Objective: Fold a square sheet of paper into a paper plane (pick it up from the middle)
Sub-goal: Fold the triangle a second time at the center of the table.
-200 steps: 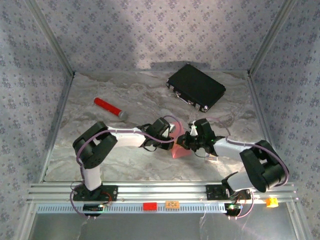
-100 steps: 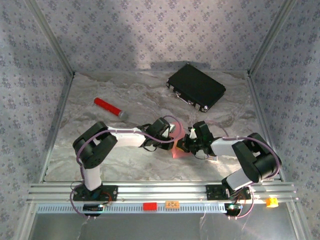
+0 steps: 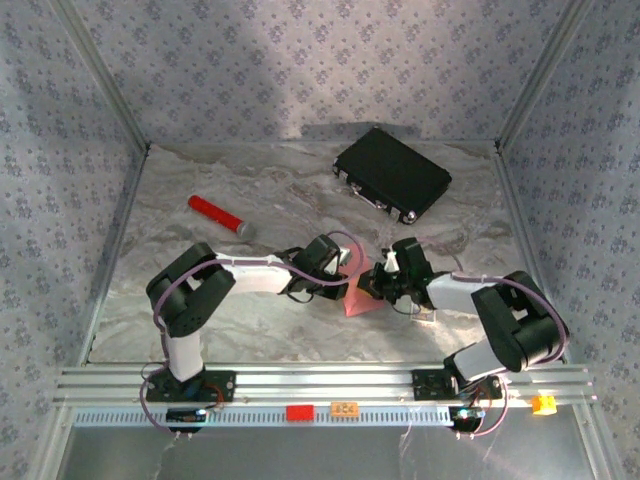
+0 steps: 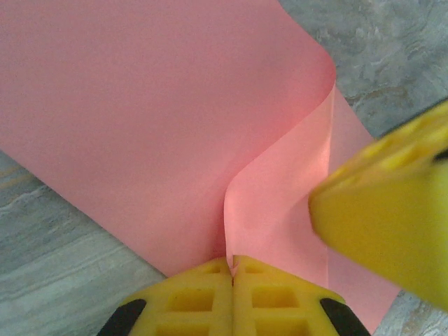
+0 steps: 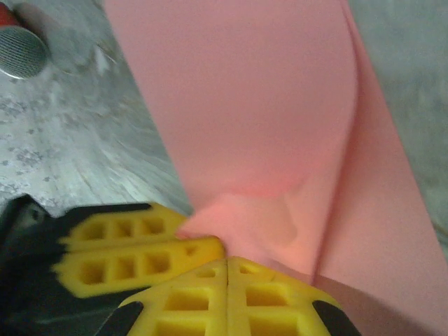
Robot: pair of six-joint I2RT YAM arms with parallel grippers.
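The left claw, pinched on the square sheet of paper, and right claw, shut on top of it, block the frame's centre. A red cylinder stands at left and a black case at upper right. The bench lies open at lower centre.

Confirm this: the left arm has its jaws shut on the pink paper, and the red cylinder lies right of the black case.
Wrong side: the top external view shows the red cylinder left of the black case. The rest holds: the left gripper has its jaws shut on the pink paper.
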